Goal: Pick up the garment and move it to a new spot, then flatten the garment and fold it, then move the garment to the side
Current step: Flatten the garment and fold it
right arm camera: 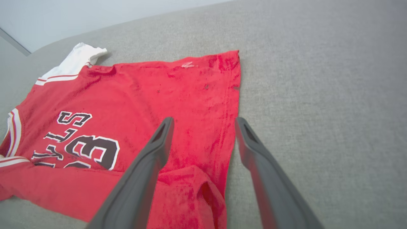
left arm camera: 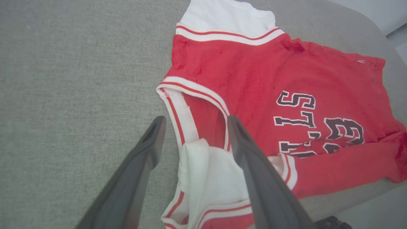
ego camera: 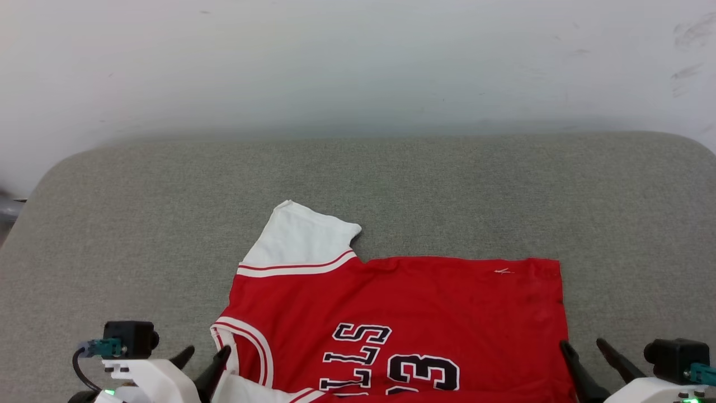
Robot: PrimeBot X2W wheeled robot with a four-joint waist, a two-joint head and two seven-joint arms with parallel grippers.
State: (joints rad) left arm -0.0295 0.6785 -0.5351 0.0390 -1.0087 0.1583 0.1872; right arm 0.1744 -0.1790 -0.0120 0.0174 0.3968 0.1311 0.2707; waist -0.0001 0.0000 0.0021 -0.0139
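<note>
Lying with its letters and number facing up, the garment rests on the gray cushion, close to the side where the robot stands. Its collar points to the robot's left and its bottom hem points to the right. One white sleeve sticks out toward the far side. The other sleeve is bunched up near the front. A strip of red cloth along the near side is folded back over the shirt and hides part of the number. The left gripper is spread wide by the collar and the bunched sleeve, and it holds nothing. The right gripper is spread wide at the near hem corner, and it holds nothing too. I think this shirt is light, soft and floppy. It will sag and crumple when lifted, but it cannot break. The cloth looks a bit fuzzy, so it should not slip out of a tight pinch. Good spots to grab look like the shoulder next to the collar on the left and the hem corner on the right. Pinching both layers there and pulling the two ends apart should help it lie smooth. The folded red strip may need a gentle tug toward the robot to open it.
</note>
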